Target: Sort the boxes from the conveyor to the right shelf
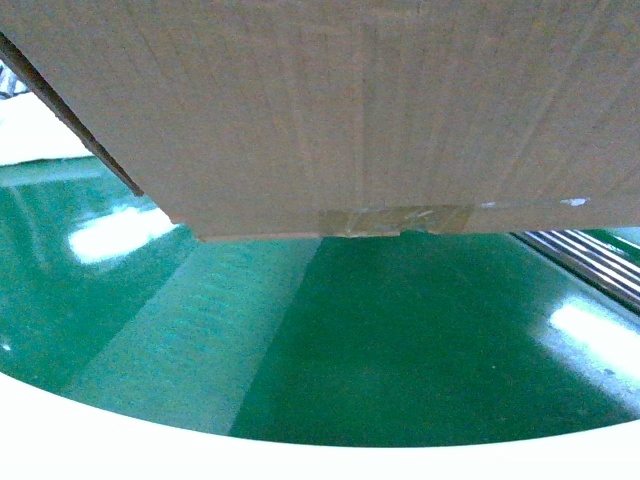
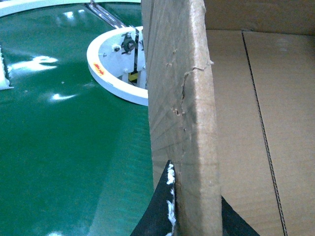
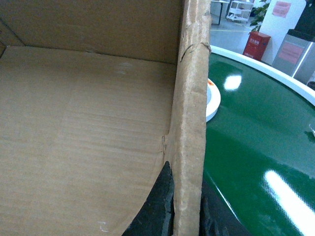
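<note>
A large brown cardboard box [image 1: 350, 110] fills the top of the head view. Its taped bottom edge hangs above the glossy green conveyor [image 1: 400, 340]. My left gripper [image 2: 197, 196] is shut on the box's left wall [image 2: 182, 98], one black finger outside and one inside. On the opposite wall [image 3: 189, 98] my right gripper [image 3: 186, 196] is shut the same way, pinching the ragged top edge. The box's bare inside floor [image 3: 83, 137] shows in both wrist views. The right shelf is out of view, and neither gripper shows in the head view.
The conveyor's white outer rim [image 1: 100, 440] curves along the near edge. A white inner ring [image 2: 113, 83] sits past the box. A striped metal strip [image 1: 590, 255] crosses the belt at right. A red cabinet [image 3: 256, 44] and grey cabinets [image 3: 295, 59] stand beyond the belt.
</note>
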Available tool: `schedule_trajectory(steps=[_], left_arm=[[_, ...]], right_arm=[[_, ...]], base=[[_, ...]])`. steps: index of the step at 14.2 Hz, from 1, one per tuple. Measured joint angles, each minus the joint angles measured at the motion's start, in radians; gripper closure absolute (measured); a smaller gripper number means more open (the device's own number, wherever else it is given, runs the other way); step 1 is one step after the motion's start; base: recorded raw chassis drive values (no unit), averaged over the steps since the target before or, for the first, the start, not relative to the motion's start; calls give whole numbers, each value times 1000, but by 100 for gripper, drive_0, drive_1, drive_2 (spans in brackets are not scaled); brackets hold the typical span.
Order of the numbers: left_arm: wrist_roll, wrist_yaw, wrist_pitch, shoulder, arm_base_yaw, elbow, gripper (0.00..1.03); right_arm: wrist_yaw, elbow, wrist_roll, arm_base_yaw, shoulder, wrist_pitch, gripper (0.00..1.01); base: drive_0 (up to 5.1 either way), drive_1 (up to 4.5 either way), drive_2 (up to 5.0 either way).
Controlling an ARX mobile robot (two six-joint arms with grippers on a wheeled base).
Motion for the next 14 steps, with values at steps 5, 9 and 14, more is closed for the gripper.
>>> schedule_trajectory(steps=[5, 9, 14], left_arm=[[0, 0, -1, -2, 0, 0, 100], [0, -1, 2, -2, 0, 0, 100], [0, -2, 3, -3, 0, 0, 100]], right_arm=[[0, 0, 0, 0, -2, -2, 96], [0, 0, 0, 0, -3, 2, 96], [0, 1, -1, 0, -3, 3, 96]], base=[[1, -411, 413], [4, -408, 417], [-2, -415, 412]])
